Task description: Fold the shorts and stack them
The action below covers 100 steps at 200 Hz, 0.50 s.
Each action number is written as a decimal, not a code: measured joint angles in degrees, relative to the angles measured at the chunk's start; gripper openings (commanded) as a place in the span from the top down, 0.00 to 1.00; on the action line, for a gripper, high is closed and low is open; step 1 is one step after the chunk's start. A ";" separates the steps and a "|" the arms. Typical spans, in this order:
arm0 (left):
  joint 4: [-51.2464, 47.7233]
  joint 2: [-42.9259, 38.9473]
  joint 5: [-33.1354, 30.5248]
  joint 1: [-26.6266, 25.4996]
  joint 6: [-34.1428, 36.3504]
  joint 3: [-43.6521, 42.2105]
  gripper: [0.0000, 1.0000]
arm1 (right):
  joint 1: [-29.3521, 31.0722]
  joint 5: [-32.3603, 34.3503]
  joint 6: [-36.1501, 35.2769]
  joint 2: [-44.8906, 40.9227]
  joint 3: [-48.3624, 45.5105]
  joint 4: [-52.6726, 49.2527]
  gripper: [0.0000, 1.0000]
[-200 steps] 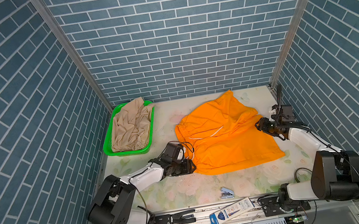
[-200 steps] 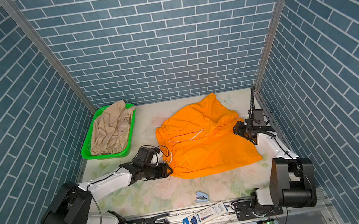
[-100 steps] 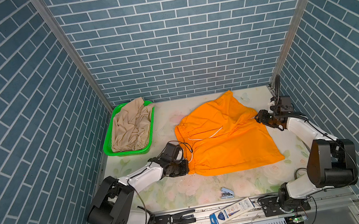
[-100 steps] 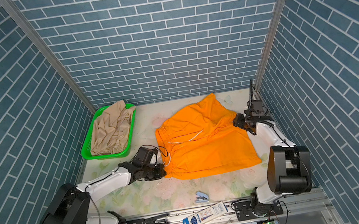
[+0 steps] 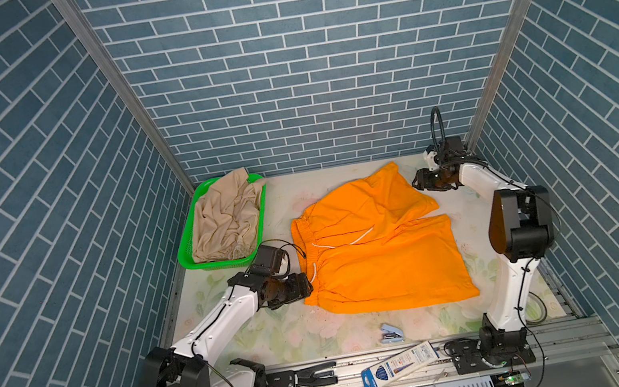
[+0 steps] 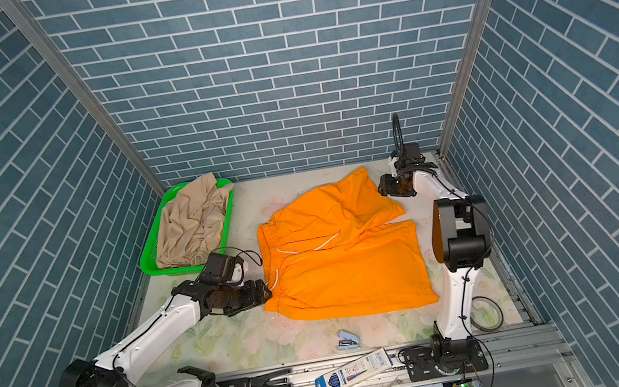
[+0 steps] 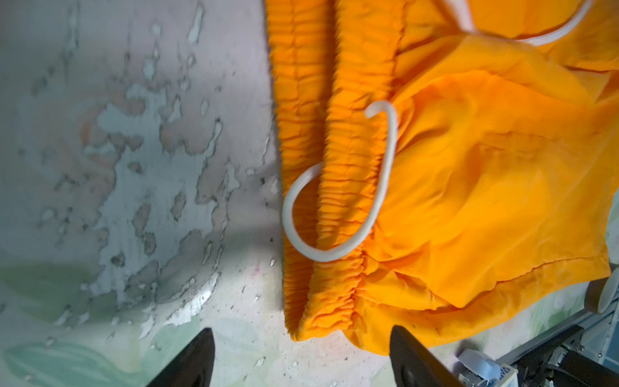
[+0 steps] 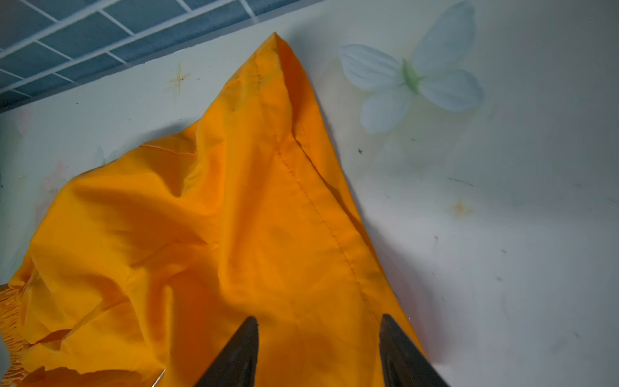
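The orange shorts [image 5: 377, 259] [image 6: 345, 269] lie spread on the table, waistband to the left and legs to the right, with a white drawstring [image 7: 382, 187] looped over the waistband. My left gripper [image 5: 305, 285] [image 6: 266, 289] [image 7: 301, 330] is open at the waistband's near corner, holding nothing. My right gripper [image 5: 417, 181] [image 6: 382, 187] [image 8: 319, 316] is open over the hem of the far leg, its fingers apart above the orange cloth [image 8: 234, 217]. The beige shorts [image 5: 226, 220] [image 6: 191, 226] lie crumpled in the green basket [image 5: 222, 264] [image 6: 177, 271] at the back left.
A small blue stapler [image 5: 391, 333] [image 6: 348, 340] lies near the front edge. A blue and white pencil box [image 5: 401, 360] [image 6: 354, 370] rests on the front rail. A tape roll [image 6: 486, 313] sits at the front right. Brick-patterned walls close in three sides.
My left gripper opened at the waistband corner. My right gripper moved toward the back along the far leg, which now lies spread apart from the near leg.
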 measured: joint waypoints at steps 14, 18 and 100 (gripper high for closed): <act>0.57 0.04 -0.28 0.07 0.76 2.95 0.17 | 1.27 -0.90 -1.44 5.22 5.38 -1.88 0.41; 0.94 0.07 -0.42 0.07 1.03 3.69 0.18 | 1.64 -1.01 -1.84 6.69 7.26 -2.62 0.41; 6.34 5.38 -2.29 0.07 3.15 6.58 0.29 | 4.87 1.66 -4.96 23.71 30.12 -12.44 0.47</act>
